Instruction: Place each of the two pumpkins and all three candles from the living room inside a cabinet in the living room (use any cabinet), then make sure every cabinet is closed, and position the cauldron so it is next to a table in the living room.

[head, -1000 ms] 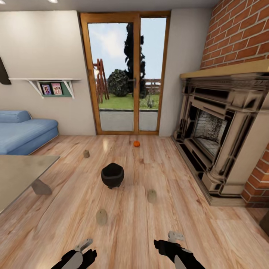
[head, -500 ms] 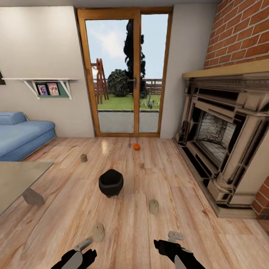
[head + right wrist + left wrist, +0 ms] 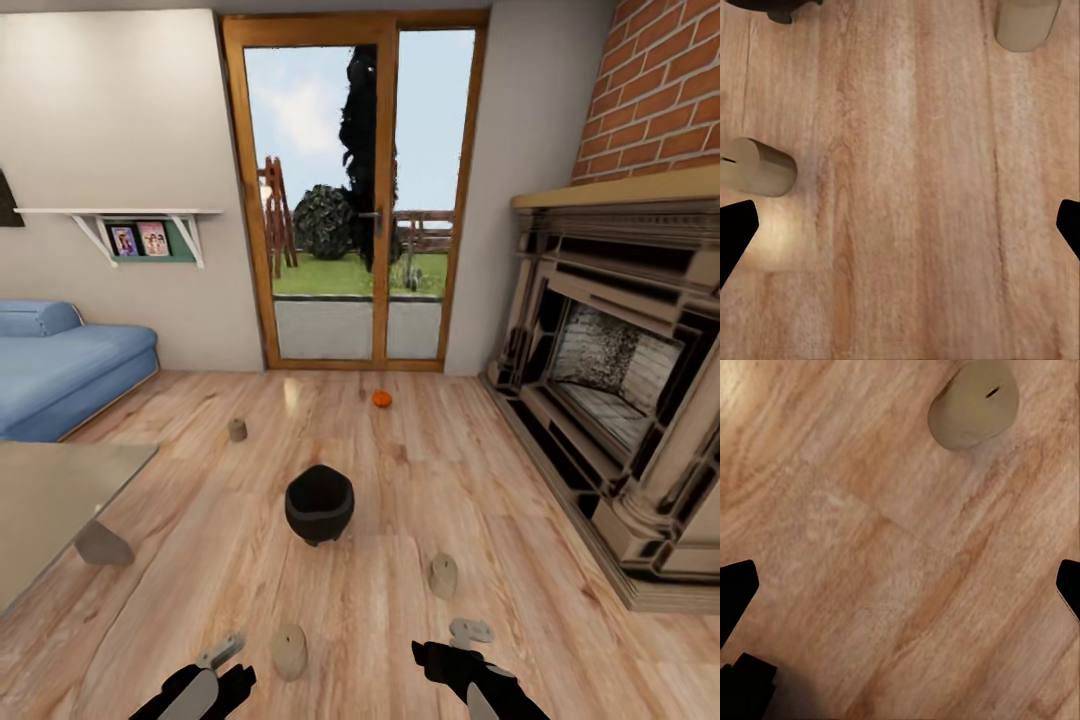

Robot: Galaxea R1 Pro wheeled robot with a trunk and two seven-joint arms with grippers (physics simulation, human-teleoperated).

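The black cauldron [image 3: 319, 503] stands on the wood floor mid-room. One orange pumpkin [image 3: 381, 399] lies beyond it near the glass door. Three candles rest on the floor: a far one [image 3: 237, 430], one to the right [image 3: 443, 575] and one nearest me [image 3: 290, 651]. My left gripper [image 3: 228, 665] hangs open just left of that nearest candle [image 3: 973, 403], holding nothing. My right gripper [image 3: 452, 643] is open too, above bare floor between two candles [image 3: 756, 166] [image 3: 1026, 22]. The table [image 3: 50, 490] fills the left edge. The cabinet is out of view.
A large stone fireplace [image 3: 620, 400] with a brick chimney lines the right side. A blue sofa [image 3: 60, 370] sits at the far left under a wall shelf [image 3: 130, 225]. The glass door [image 3: 360, 200] closes off the far wall.
The camera has moved forward and turned a little, so the cauldron, candles and pumpkin sit lower and further right in the picture. Both arms keep their pose.
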